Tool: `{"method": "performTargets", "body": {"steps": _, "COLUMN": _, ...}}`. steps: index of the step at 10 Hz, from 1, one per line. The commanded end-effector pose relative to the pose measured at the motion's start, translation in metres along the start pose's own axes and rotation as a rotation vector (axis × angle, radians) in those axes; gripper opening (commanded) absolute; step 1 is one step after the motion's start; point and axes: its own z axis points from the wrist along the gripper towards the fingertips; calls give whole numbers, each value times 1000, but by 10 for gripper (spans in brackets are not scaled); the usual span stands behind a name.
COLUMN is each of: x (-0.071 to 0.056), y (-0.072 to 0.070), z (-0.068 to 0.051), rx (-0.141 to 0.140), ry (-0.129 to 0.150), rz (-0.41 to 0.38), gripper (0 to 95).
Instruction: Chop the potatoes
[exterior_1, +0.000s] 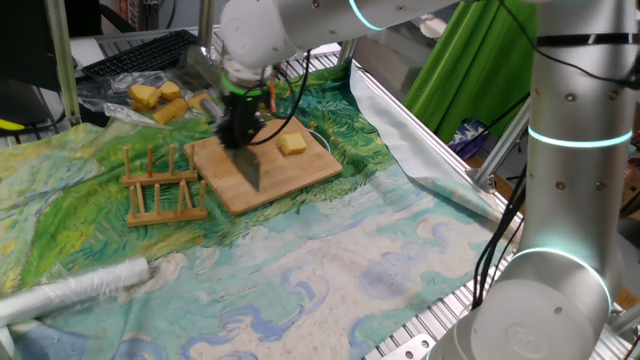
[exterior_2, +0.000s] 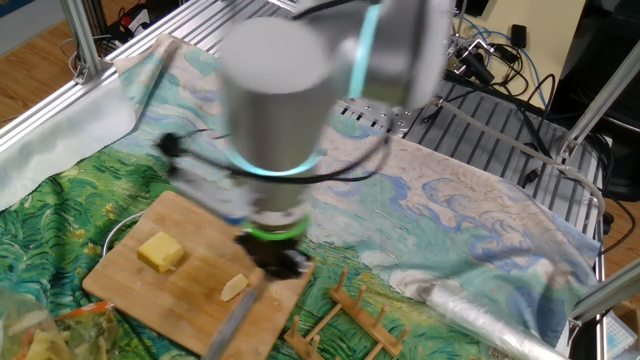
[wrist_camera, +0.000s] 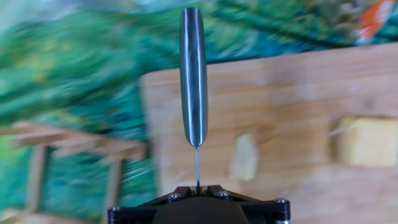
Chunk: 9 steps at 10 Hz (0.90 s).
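Your gripper is clenched on a knife, its blade pointing down at the wooden cutting board. The potatoes lie on that board: a blocky chunk and a thin slice near the blade. A wooden rack stands just beside the board on the cloth-covered tabletop.

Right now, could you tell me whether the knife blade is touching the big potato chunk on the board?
Apart. The hand view shows cutting board and the thin slice between the knife and the potato chunk.
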Motion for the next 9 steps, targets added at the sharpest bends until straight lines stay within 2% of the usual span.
{"method": "performTargets", "body": {"steps": 1, "x": 3, "y": 14, "z": -4, "rx": -3, "ry": 1, "rz": 2, "gripper": 0}}
{"method": "performTargets", "body": {"steps": 9, "x": 2, "y": 11, "z": -4, "rx": -4, "ry": 1, "rz": -15, "gripper": 0}}
